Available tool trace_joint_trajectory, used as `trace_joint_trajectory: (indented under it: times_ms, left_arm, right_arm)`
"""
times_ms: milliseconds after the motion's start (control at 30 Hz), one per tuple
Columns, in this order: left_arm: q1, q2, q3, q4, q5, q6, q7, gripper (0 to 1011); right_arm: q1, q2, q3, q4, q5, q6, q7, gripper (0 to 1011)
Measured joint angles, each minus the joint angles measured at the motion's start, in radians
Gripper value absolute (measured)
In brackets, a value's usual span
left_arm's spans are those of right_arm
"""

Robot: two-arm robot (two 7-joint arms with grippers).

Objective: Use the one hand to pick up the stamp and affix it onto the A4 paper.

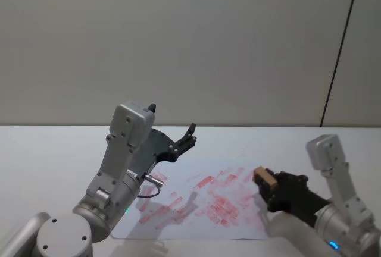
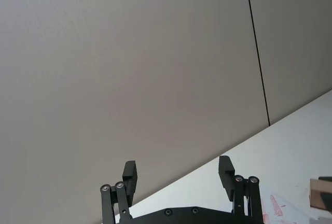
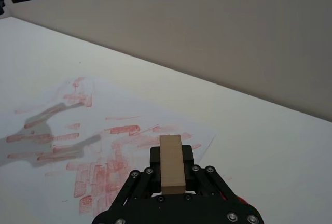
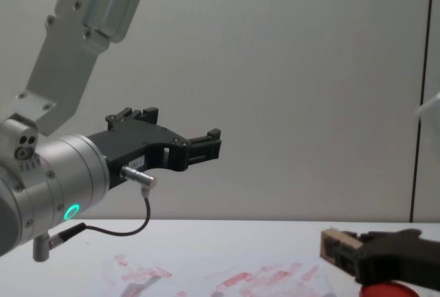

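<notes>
While the right claw (image 1: 269, 189) grips the stamp (image 1: 264, 177) between its fingers, the block hangs just above the right edge of the A4 paper (image 1: 202, 200) on the white surface (image 1: 53, 150). Left claw (image 1: 172, 135) is raised, fingers spread wide, holding nothing.

head view looks down on the a4 paper (image 1: 202, 200); chest view faces it low, side-on. right wrist view sits close above it; left wrist view perhaps catches its corner.
</notes>
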State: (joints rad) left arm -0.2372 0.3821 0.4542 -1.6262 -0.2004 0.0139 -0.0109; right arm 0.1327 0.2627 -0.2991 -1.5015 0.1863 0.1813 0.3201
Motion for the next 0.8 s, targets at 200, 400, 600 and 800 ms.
trace_joint_trajectory:
  times_ms: [200,400,600,800]
  left_arm:
    - [0.000,0.000,0.000,0.000,0.000,0.000,0.000,1002]
    - [0.000,0.000,0.000,0.000,0.000,0.000,0.000,1002]
    - [0.000,0.000,0.000,0.000,0.000,0.000,0.000,1002]
    - [0.000,0.000,0.000,0.000,0.000,0.000,0.000,1002]
  right_arm:
    - [-0.007,0.019,0.017,-0.012,0.010,-0.002,-0.015,218]
    - [-0.011,0.034,0.030,0.000,0.010,-0.004,-0.025,218]
    - [-0.009,0.040,0.036,0.025,-0.001,-0.006,-0.030,218]
    - [-0.002,0.042,0.038,0.051,-0.011,-0.008,-0.032,217]
